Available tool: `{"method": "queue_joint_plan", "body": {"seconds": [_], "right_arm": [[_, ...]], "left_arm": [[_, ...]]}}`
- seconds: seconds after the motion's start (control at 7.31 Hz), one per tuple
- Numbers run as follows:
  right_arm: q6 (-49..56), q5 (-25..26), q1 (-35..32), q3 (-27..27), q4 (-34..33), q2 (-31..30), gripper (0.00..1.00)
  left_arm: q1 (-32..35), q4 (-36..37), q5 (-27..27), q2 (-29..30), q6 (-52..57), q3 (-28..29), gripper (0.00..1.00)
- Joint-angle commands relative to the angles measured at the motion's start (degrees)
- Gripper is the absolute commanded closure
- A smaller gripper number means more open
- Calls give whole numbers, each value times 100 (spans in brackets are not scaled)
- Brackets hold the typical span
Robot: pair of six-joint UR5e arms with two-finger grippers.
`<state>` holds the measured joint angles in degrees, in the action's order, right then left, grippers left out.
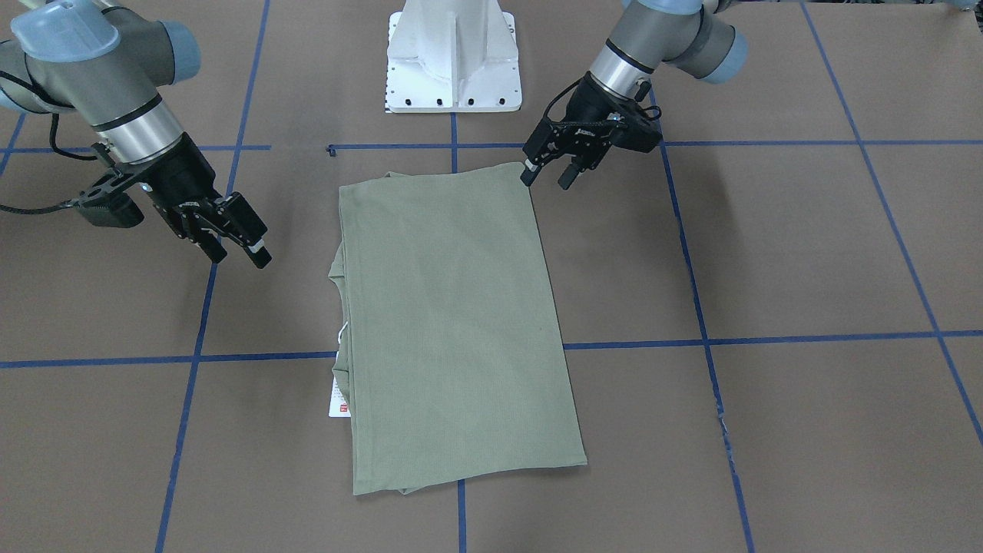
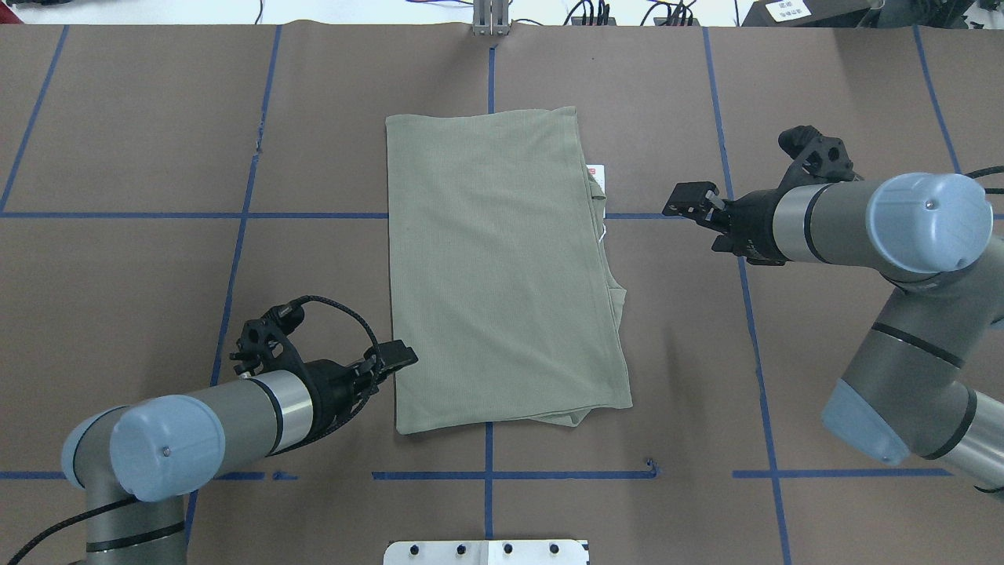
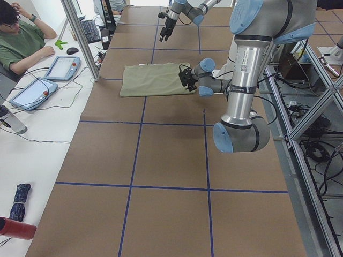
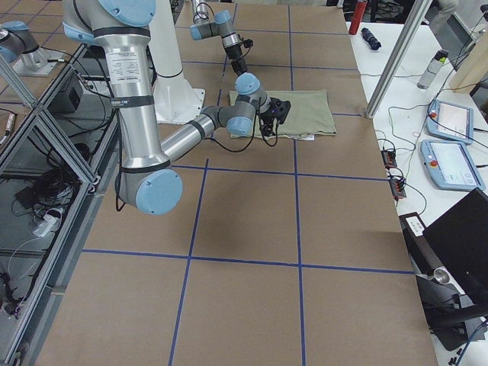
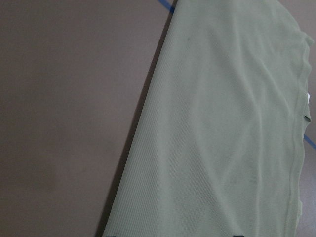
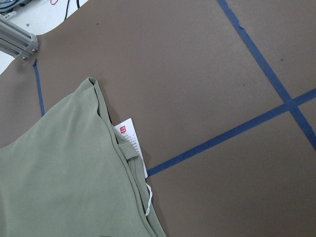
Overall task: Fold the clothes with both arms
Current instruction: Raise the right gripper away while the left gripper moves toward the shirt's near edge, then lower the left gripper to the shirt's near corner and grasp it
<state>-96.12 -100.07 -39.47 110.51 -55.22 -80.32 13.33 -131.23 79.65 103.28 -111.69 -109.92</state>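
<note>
**Left gripper [image 1: 547, 178] and right gripper [image 1: 239, 259] both gaping, both empty, beside the folded shirt [image 1: 453, 322]**

Shirt is lying flat mid-table [image 1: 806, 269], folded into a long rectangle, with one short end facing the white pedestal [image 1: 453, 69].

Left gripper: jaws are standing spread and holding nothing. It is hanging at the shirt's pedestal-end corner on the robot's left. One fingertip is sitting right at the cloth edge in the front view, but contact cannot be told.

Right gripper: jaws are likewise spread wide and empty. It is hovering off the shirt's opposite long edge, clearly apart from the cloth, with bare table between.

View against view:
- The front view is giving the clearest read of both jaw gaps. Overhead, both grippers are showing end-on and foreshortened, so the gap is harder to judge.
- The right wrist camera is picking out the hang tag [image 6: 127, 136]: white with a red mark, poking from under the shirt's edge, with a white string loop [image 6: 148, 197] trailing beside a blue tape line [image 6: 222, 138]. The overhead view is showing only a sliver of that tag.
- The left wrist camera is showing the ribbed knit, its straight edge and plain brown table. Only dark slivers of the fingertips are showing at the bottom of that view.
- The left side view alone is showing a person [image 3: 24, 45] sitting at a white bench beside the table.
</note>
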Motion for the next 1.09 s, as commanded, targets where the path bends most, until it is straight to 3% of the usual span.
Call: {"method": "queue_joint_plan", "body": {"seconds": [0.0,0.96], "right_arm": [[-39,67,62,76,-7,-28,5],[-39,75,71,278,-7,-160,4]], "left_arm": [[-234,10,-256,-10,-213,128,21],[-603,1,-257,87,-142,322,20]]}}
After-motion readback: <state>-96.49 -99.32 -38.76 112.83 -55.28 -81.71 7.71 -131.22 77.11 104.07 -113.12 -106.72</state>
